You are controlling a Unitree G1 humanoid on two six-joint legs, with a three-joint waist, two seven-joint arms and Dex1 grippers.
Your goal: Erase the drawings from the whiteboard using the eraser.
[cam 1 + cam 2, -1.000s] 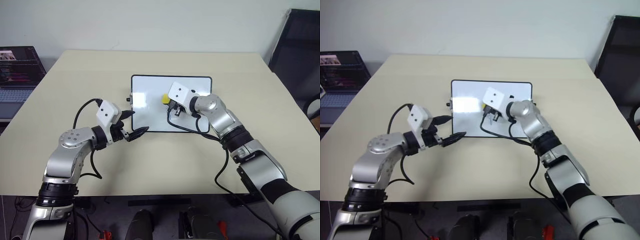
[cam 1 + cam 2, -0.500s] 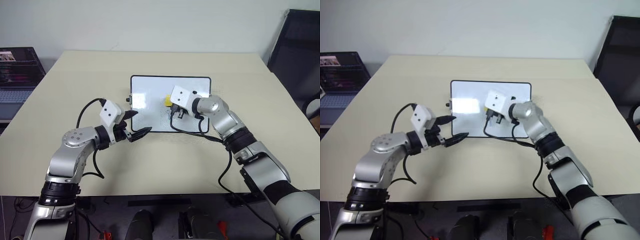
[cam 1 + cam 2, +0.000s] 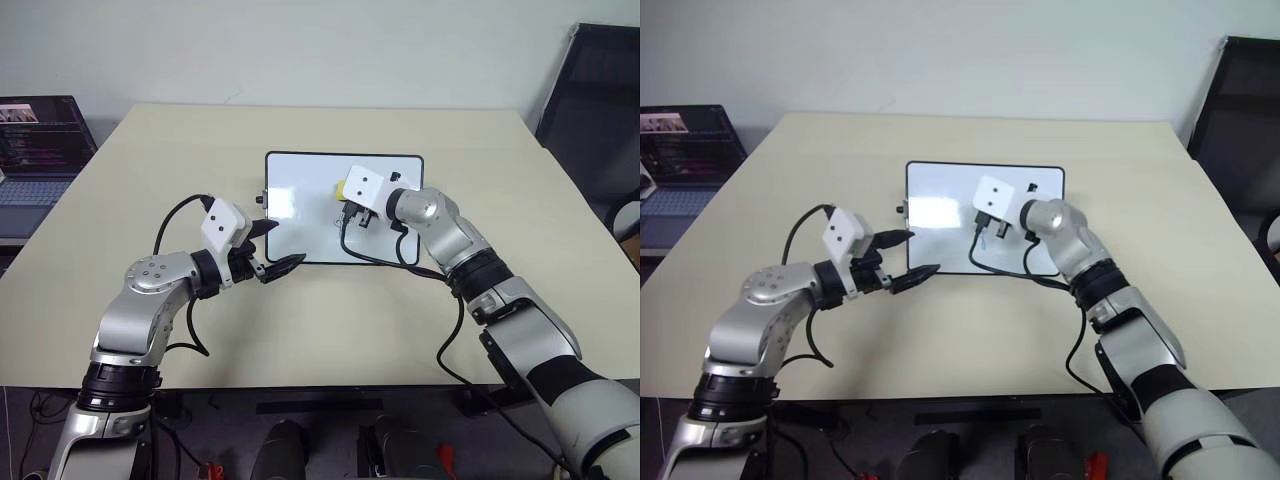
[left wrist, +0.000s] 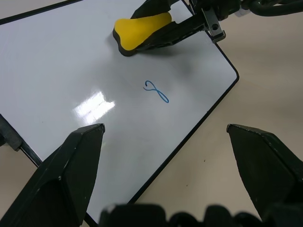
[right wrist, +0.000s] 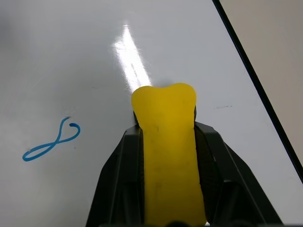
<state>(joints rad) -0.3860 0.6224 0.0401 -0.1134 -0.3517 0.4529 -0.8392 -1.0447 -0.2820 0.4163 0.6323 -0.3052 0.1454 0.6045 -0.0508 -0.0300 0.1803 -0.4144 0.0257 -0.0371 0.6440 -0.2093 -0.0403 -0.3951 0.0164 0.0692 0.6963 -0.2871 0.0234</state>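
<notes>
One drawing [image 4: 156, 91], a blue loop, is seen on the whiteboard [image 3: 300, 215] at frame centre. The eraser [image 5: 169, 156] is clamped in the right hand [image 3: 352, 208], resting beside it. Wiping is underway; a stroke across the loop is needed. The left hand [image 3: 272, 251] is held open, empty.

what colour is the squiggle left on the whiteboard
Blue squiggle, clearest in the right wrist view.

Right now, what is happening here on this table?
The robot is wiping a whiteboard that lies on the table. Its right fingers are shut on a yellow eraser, pressed on the board. One blue squiggle is left, beside the eraser. The left gripper hovers open at the board's near corner, holding nothing.
</notes>
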